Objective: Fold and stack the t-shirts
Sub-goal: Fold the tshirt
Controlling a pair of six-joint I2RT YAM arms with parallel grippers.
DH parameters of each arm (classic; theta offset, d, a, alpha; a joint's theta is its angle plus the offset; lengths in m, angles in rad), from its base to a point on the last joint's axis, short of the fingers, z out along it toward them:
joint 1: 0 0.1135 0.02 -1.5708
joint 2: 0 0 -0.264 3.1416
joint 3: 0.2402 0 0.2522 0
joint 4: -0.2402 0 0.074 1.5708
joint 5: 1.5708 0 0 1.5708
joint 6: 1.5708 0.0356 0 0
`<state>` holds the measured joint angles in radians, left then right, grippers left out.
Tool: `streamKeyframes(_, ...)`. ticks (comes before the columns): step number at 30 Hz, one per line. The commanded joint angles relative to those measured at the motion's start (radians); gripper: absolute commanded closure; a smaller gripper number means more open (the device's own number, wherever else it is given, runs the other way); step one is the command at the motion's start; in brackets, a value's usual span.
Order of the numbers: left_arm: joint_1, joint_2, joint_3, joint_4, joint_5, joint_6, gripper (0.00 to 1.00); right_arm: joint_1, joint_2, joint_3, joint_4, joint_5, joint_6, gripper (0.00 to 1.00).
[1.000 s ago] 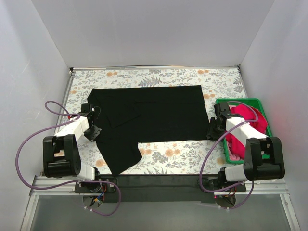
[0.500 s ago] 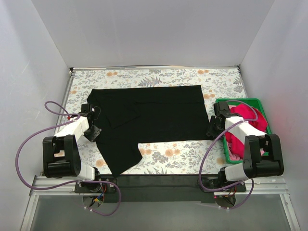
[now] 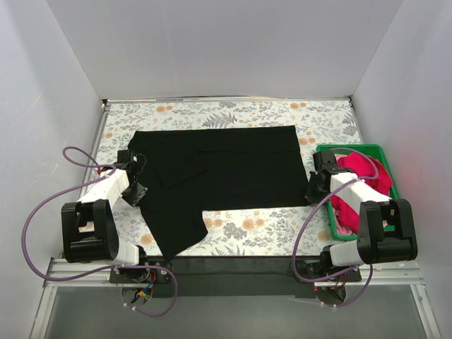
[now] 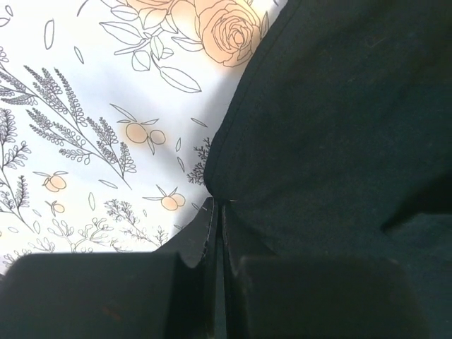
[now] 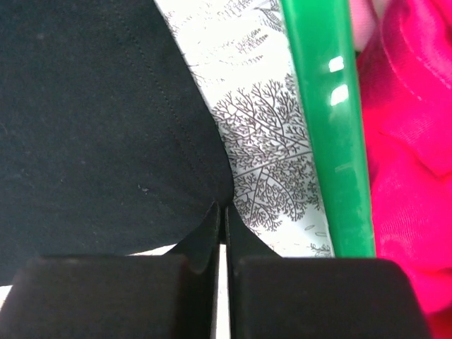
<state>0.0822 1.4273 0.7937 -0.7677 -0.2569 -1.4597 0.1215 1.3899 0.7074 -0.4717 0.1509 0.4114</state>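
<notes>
My left gripper [image 4: 217, 212] and right gripper [image 5: 221, 212] each pinch an edge of the plain black cloth t-shirt [image 3: 226, 166]; I should lift both evenly, taut.

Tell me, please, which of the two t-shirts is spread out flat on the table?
The black t-shirt, lying flat on the floral table; the pinkish-red t-shirt is bunched up inside the green crate.

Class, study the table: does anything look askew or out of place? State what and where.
The black t-shirt lies unevenly: its near-left part juts diagonally toward the table's near edge, and a flap seems doubled over on its left side. The pinkish-red t-shirt sits crumpled in the green crate, unfolded.
</notes>
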Motion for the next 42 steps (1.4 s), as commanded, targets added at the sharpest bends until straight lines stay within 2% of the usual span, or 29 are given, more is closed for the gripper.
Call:
streamKeyframes(1,0.011,-0.050,0.042,-0.028,-0.009,-0.008,1.00,0.000,-0.017,0.023,-0.083,0.041,-0.025,0.99)
streamKeyframes(14,0.034,-0.016,0.147,-0.067,0.038,0.027,1.00,0.000,0.044,0.296,-0.205,0.018,-0.106,0.99)
streamKeyframes(20,0.042,0.039,0.234,-0.073,0.062,0.039,1.00,0.000,0.125,0.401,-0.229,-0.024,-0.117,0.99)
streamKeyframes(27,0.044,0.119,0.357,-0.067,0.085,0.039,1.00,-0.003,0.208,0.509,-0.229,0.006,-0.129,0.99)
streamKeyframes(42,0.045,0.260,0.499,-0.036,0.087,0.042,1.00,-0.023,0.327,0.622,-0.214,0.018,-0.137,0.99)
